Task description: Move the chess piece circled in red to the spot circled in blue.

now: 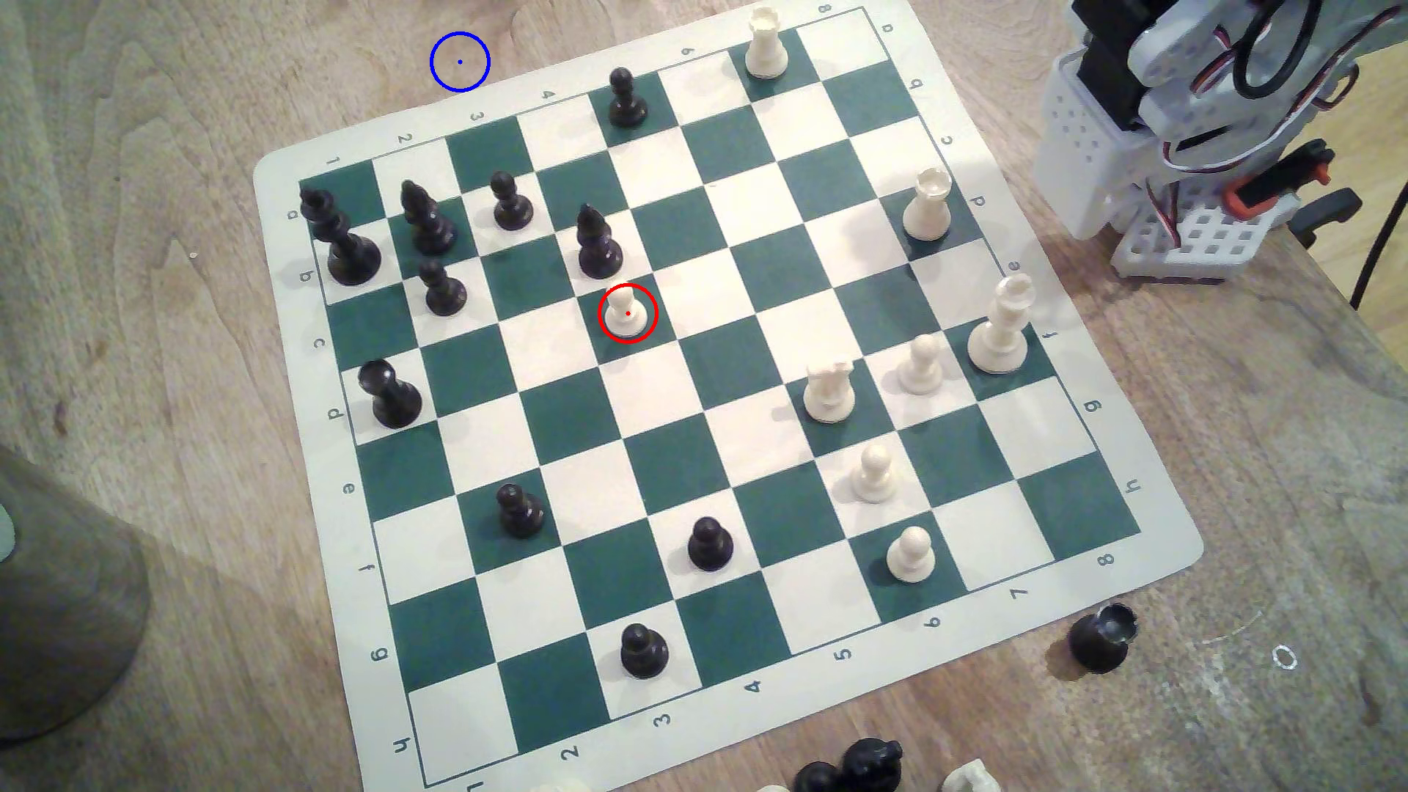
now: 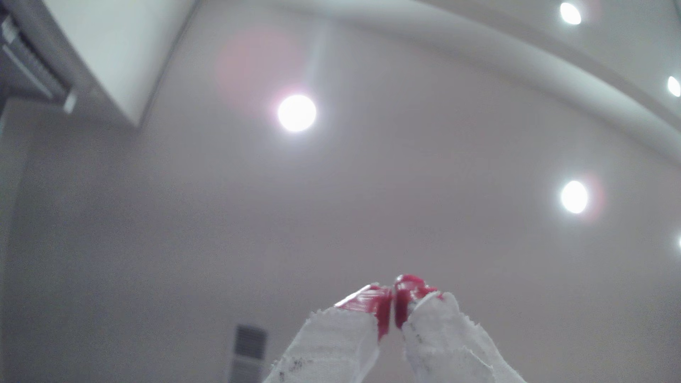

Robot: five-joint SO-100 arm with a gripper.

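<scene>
The small cream pawn (image 1: 627, 311) with a ball head stands inside the red ring on a green square near the middle of the chessboard (image 1: 1059, 579), just below a black bishop (image 1: 598, 242). The blue ring (image 1: 459, 62) marks bare wood tabletop beyond the board's far edge, toward the exterior view's upper left. The arm (image 1: 1188, 114) sits folded at the exterior view's upper right, far from the pawn. In the wrist view my gripper (image 2: 392, 294) points up at a ceiling, its red-tipped, white-wrapped fingers (image 2: 368, 305) pressed together with nothing between them.
Black pieces crowd the board's left side in the exterior view, and a black pawn (image 1: 628, 97) stands between the cream pawn and the blue ring. Cream rooks (image 1: 766, 42) and pawns stand on the right. An upright black piece (image 1: 1102, 636) stands off the board at lower right.
</scene>
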